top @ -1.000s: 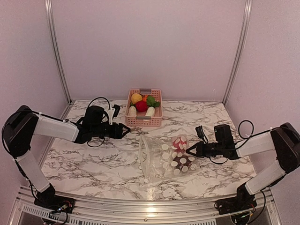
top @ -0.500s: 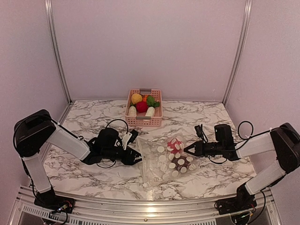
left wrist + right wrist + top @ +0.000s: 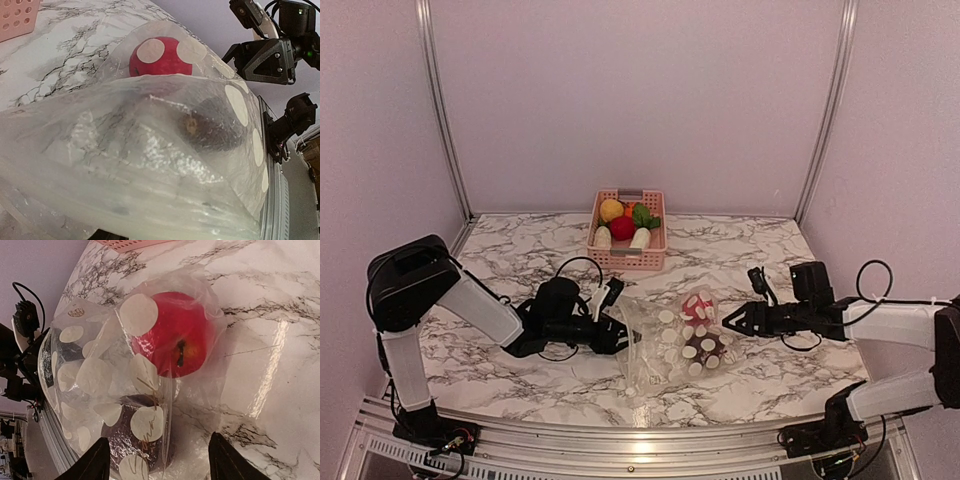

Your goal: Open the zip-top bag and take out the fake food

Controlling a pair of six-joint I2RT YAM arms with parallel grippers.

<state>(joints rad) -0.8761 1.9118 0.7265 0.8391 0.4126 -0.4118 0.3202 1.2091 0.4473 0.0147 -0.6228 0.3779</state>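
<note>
— First, left gripper [image 3: 616, 334]?
— At the left edge of the zip-top bag [image 3: 655, 345]; jaws apart.
— Then fake food [image 3: 698, 306]?
— Inside the bag: red apple [image 3: 175, 335], dark brown piece [image 3: 114, 440] beside it.
— And right gripper [image 3: 728, 321]?
— Just right of the bag, jaws spread, holding nothing.

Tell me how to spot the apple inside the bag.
From the pink basket at the back of the table, come forward to the clear dotted bag lying mid-table. The apple sits in the bag's far corner, toward the right end effector. It is glossy red with a dark stem pit, unlike the dark brown piece beside it.
</note>
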